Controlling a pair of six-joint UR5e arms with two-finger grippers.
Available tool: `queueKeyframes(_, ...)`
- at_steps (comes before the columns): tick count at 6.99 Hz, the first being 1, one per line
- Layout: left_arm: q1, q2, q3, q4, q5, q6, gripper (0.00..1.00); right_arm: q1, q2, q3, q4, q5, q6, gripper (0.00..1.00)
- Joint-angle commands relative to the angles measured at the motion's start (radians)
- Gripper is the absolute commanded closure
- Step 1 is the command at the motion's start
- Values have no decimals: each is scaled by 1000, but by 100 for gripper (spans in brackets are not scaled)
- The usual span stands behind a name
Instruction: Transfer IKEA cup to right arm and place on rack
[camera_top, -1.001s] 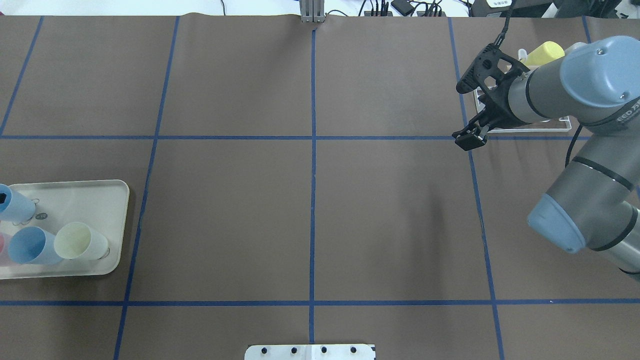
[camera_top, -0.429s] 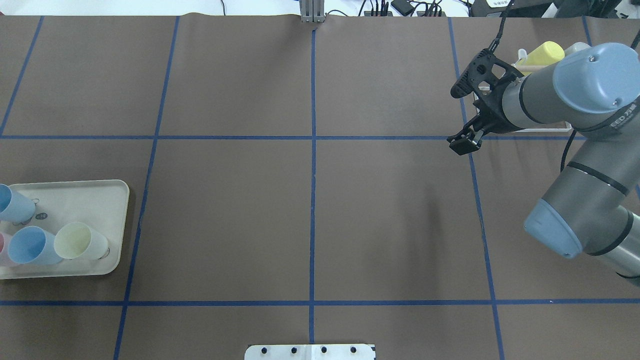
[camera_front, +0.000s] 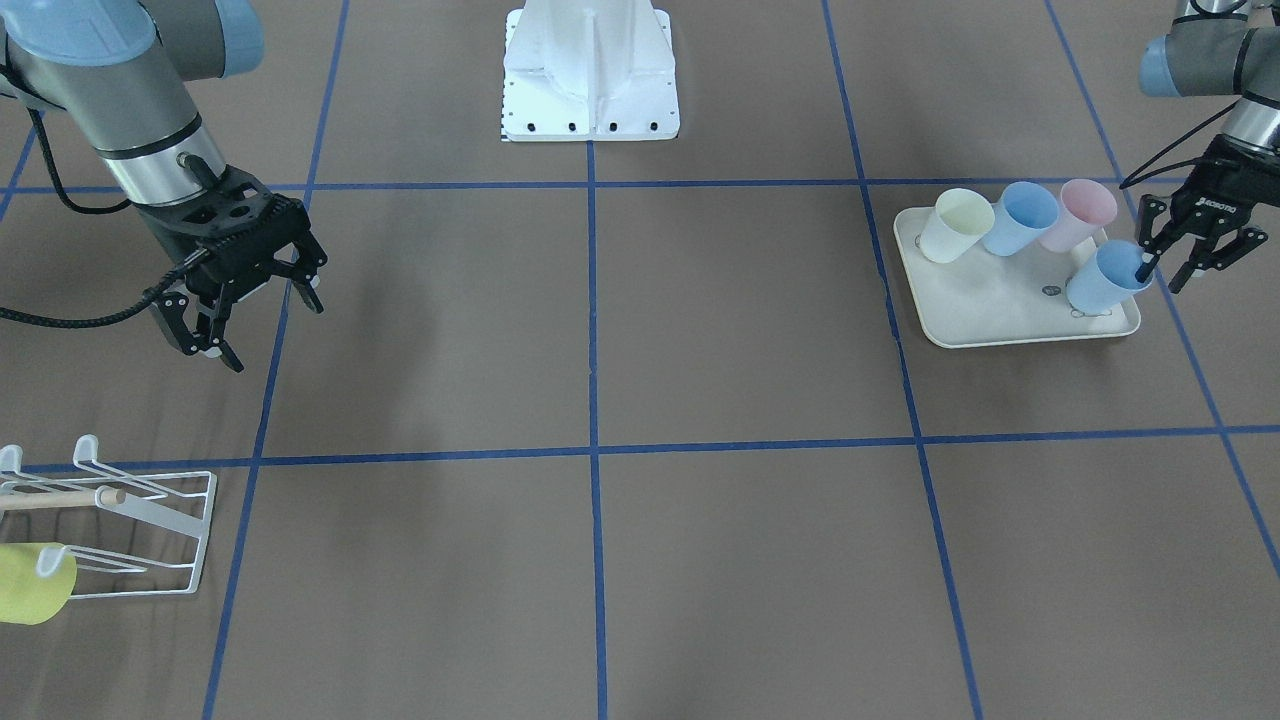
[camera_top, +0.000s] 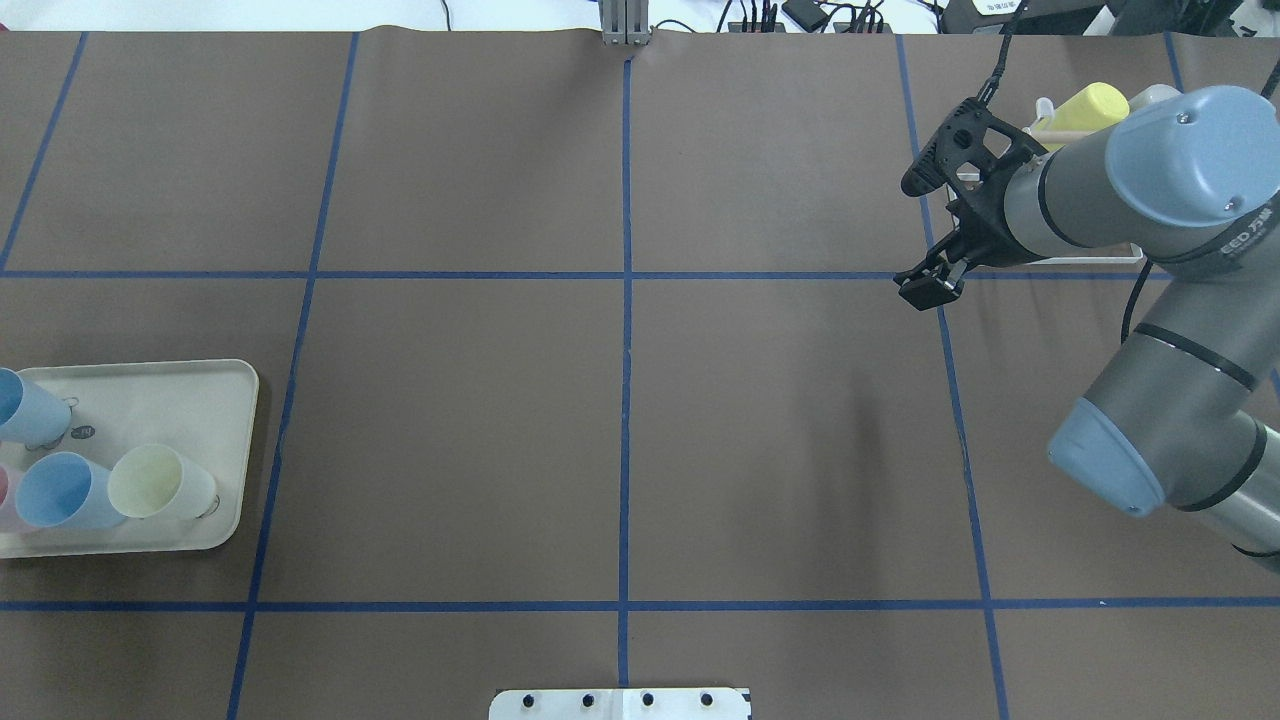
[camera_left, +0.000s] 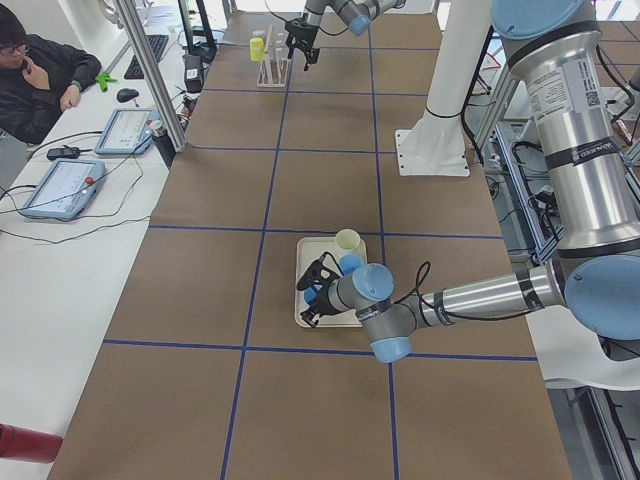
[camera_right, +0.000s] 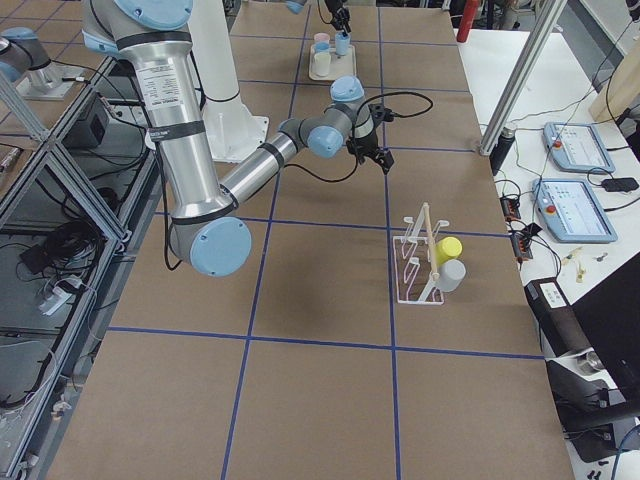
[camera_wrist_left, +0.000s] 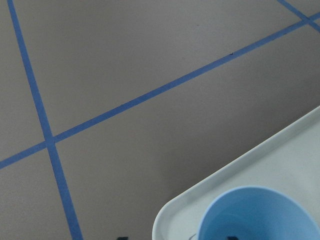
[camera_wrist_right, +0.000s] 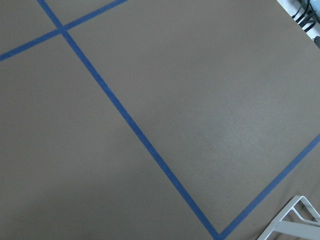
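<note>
Since a second ago the right hand (camera_front: 255, 325) has not moved. Its fingers are spread wide and hold nothing. The left hand (camera_front: 1195, 245) is also open, with one finger dipped into the mouth of the light-blue cup (camera_front: 1100, 282) and the other outside. That plain, tapered cup sits mouth-up at a corner of the cream tray (camera_front: 1000, 310), apart from three other cups (camera_front: 1030, 215)

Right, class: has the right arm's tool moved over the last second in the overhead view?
No. The right tool has stayed in place in the overhead view.
</note>
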Motion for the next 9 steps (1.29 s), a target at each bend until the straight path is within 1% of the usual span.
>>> queueKeyframes(1, 1, -2, -2, 0, -17, 6, 100, 0, 0, 0, 0, 0, 0, 1)
queueKeyframes(2, -7, -5, -8, -2, -87, 7, 100, 0, 0, 0, 0, 0, 0, 1)
queueKeyframes(3, -52, -15, -17, 7, -129, 8, 100, -2, 1, 0, 0, 0, 0, 1)
queueKeyframes(5, -193, -66, -40, 15, -215, 8, 100, -6, 7, 0, 2, 3, 0, 1)
queueKeyframes(6, -244, -87, -60, 36, -264, 0, 100, -18, 33, -6, 3, 3, 0, 1)
queueKeyframes(7, -283, -104, -131, 117, -308, -26, 100, -40, 53, -9, 18, 5, 5, 1)
queueKeyframes(8, -284, -101, -253, 189, -321, -167, 100, -61, 61, -12, 53, 0, 3, 1)
queueKeyframes(9, -283, -104, -338, 206, -323, -342, 100, -74, 55, -23, 143, 3, 6, 1)
